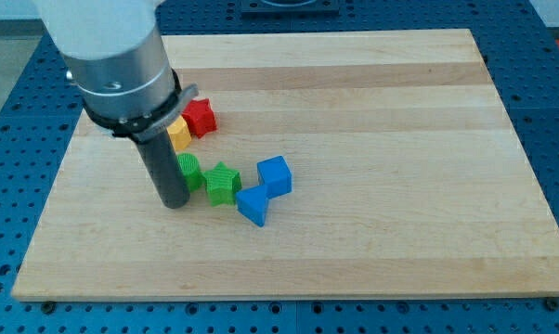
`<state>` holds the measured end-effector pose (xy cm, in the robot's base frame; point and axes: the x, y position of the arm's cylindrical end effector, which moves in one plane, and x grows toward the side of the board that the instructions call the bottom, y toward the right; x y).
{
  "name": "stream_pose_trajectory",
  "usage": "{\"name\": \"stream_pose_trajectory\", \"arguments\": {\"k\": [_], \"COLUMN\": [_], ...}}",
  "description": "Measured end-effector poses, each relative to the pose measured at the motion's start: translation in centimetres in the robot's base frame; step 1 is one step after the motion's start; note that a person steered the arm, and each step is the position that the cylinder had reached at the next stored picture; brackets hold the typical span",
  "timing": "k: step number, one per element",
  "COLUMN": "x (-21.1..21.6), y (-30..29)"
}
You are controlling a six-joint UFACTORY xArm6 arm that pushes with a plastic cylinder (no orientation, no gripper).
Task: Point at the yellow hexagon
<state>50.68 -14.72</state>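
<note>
Rig: my arm's grey metal cylinder (pixel 122 70) comes in from the view's top left and ends in a straight dark rod (pixel 163 172).
My tip (pixel 175 203): resting on the pale wooden worktop (pixel 372 139), left of centre.
Fingers: none on this rig, so nothing is released, clenched or grasping; just the bare rod.
Yellow plastic block (pixel 178 133): the task's thing, up the view from my tip, right beside the rod's upper part and partly hidden by the arm; can't confirm the hexagon shape.
Red plastic star-like block (pixel 201 117): just right of the yellow one, touching or nearly, further up from my tip.
Green plastic round-ish block (pixel 190 171): tight against the rod's right side, just above my tip, partly hidden.
Green plastic star block (pixel 223 183): right of my tip, next to the other green.
Blue plastic cube (pixel 275 175): further right of my tip.
Blue plastic wedge-like block (pixel 253 204): right of my tip, just below-left of the cube, touching it or nearly.
Surround: blue perforated base (pixel 19 139) around the worktop.
</note>
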Motion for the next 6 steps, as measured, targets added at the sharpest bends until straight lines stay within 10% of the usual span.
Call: {"name": "stream_pose_trajectory", "arguments": {"k": [3,6], "x": [-0.4,-6.4], "y": [-8.8,-0.9]}}
